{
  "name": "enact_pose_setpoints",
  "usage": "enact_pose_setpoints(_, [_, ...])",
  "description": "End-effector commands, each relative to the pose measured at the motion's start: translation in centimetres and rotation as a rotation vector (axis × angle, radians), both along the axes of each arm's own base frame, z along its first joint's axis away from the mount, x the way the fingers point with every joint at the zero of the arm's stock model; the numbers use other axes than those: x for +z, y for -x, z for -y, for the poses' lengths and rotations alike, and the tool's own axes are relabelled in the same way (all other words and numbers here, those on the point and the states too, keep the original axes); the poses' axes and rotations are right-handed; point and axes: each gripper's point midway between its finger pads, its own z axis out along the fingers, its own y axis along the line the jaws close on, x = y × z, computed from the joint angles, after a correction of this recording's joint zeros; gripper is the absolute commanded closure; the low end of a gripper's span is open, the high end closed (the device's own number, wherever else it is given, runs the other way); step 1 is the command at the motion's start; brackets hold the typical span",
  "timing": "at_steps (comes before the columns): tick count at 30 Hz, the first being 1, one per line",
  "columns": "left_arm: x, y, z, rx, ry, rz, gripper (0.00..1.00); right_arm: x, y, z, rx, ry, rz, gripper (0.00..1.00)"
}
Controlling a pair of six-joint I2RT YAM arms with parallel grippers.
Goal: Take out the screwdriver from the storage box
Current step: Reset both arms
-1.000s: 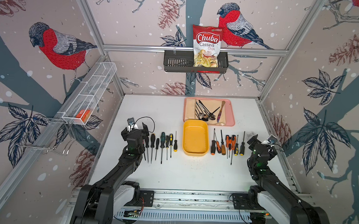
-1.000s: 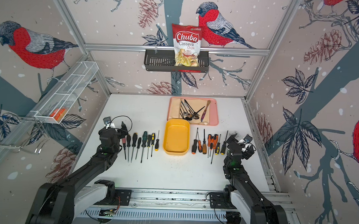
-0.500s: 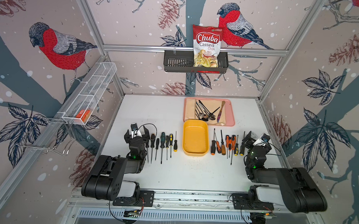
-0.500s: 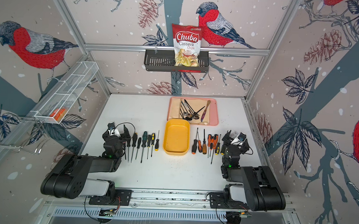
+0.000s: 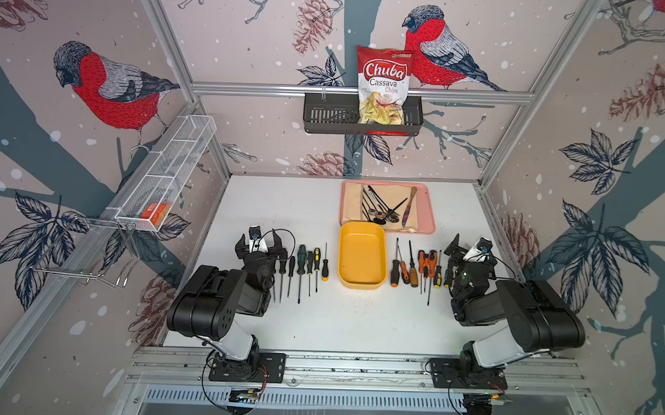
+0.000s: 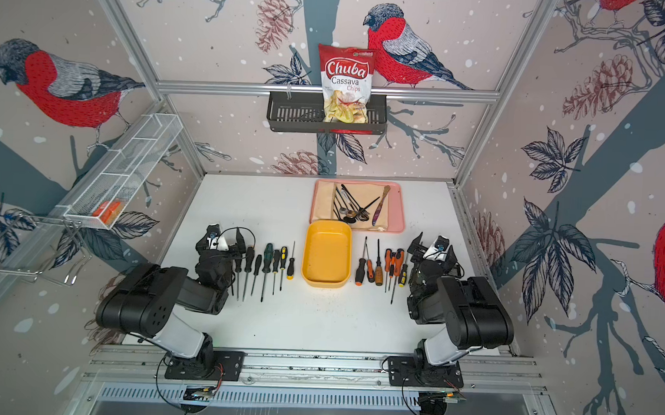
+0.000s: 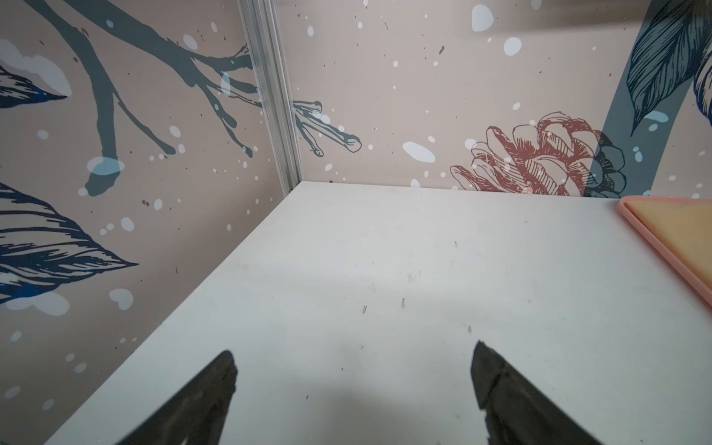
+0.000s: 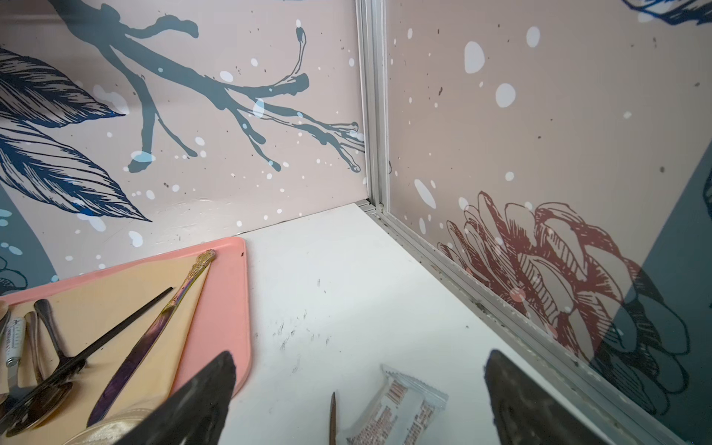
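Note:
The mustard-yellow storage box (image 5: 361, 256) (image 6: 327, 254) stands mid-table in both top views, and its inside looks bare. Several screwdrivers lie on the table in a row to its left (image 5: 301, 267) and another row to its right (image 5: 417, 268). My left gripper (image 5: 260, 247) (image 7: 353, 350) hovers open at the outer end of the left row, with only white table between its fingers. At the outer end of the right row my right gripper (image 5: 471, 253) (image 8: 360, 354) is open, over a screwdriver tip (image 8: 332, 418) and a snack wrapper (image 8: 400, 404).
A pink tray (image 5: 427, 208) (image 8: 231, 308) with cutlery lies just behind the box. A black wall basket (image 5: 327, 114) holds a chips bag (image 5: 382, 87). A white wire shelf (image 5: 162, 181) juts from the left wall. Both arms' bulky folded elbows (image 5: 207, 303) (image 5: 538, 317) stand over the table's front.
Both arms have folded back, their elbows now raised over the table's front. The grippers stay open near the outer ends of the screwdriver rows.

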Motion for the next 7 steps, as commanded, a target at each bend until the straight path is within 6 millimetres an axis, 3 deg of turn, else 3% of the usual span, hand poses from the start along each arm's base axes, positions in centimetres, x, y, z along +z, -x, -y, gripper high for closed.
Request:
enact_pose_setpoints(1, [1.02, 0.02, -0.15, 0.009, 0.0, 0.048, 0.03, 0.04, -0.25, -0.04, -0.002, 0.007, -0.001, 0.0])
enact_pose_setpoints(7, [1.08, 0.18, -0.65, 0.053, 0.005, 0.05, 0.02, 0.01, -0.36, 0.19, 0.004, -0.009, -0.005, 0.0])
